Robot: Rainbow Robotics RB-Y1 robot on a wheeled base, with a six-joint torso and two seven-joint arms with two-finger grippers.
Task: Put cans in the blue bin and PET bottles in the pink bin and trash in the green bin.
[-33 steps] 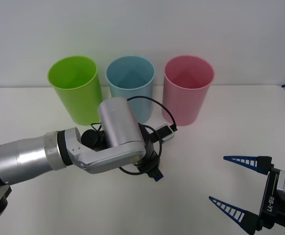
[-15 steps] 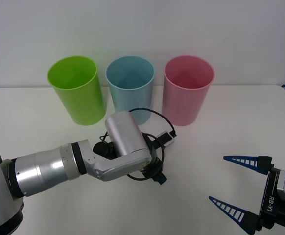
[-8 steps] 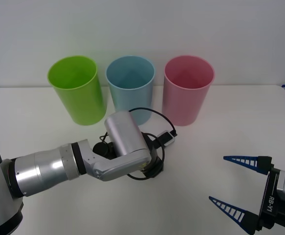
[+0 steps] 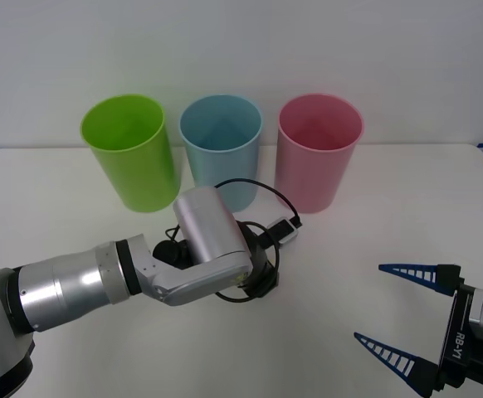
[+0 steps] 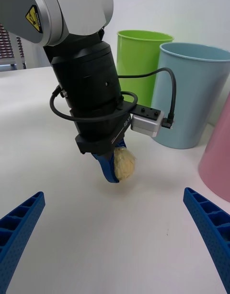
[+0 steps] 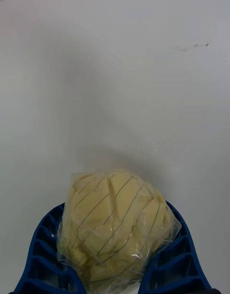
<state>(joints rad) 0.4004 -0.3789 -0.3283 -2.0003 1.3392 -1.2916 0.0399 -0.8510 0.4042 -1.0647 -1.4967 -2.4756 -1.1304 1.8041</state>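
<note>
Pincer of the left arm (image 5: pixel 116 168) is clamped on the trash (image 6: pixel 117 219), just above the surface (image 4: pixel 374 249) in front of the blue bin (image 4: pixel 221 145). Wrapped in crinkly film, it looks light and squashy, so gripping across its middle suits. Right pincer (image 4: pixel 407 315) waits spread apart, well to the side.

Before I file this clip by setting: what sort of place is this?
Probably a lab bench for a sorting test: a bare white table against a blank wall, with the green bin, the blue bin and the pink bin in a row, and the left gripper holding the trash.
</note>
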